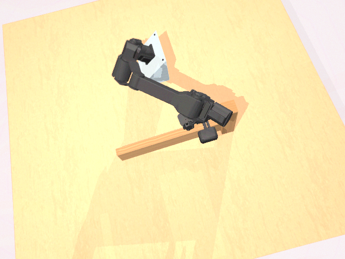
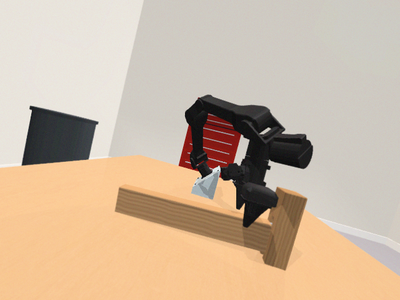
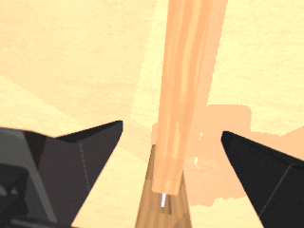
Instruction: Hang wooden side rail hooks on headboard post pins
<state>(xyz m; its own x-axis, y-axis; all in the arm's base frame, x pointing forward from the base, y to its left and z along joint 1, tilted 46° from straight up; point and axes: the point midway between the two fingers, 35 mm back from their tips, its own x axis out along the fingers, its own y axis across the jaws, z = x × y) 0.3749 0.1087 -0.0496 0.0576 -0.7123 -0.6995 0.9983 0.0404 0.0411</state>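
Wooden rail (image 2: 180,211) meets post (image 2: 285,225), hooks hidden

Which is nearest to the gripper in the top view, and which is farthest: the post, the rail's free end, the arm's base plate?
From the gripper, open over the rail:
1. Post, just right of it.
2. The rail's free end, far to the left, and the base plate, up-left, look too close to call.
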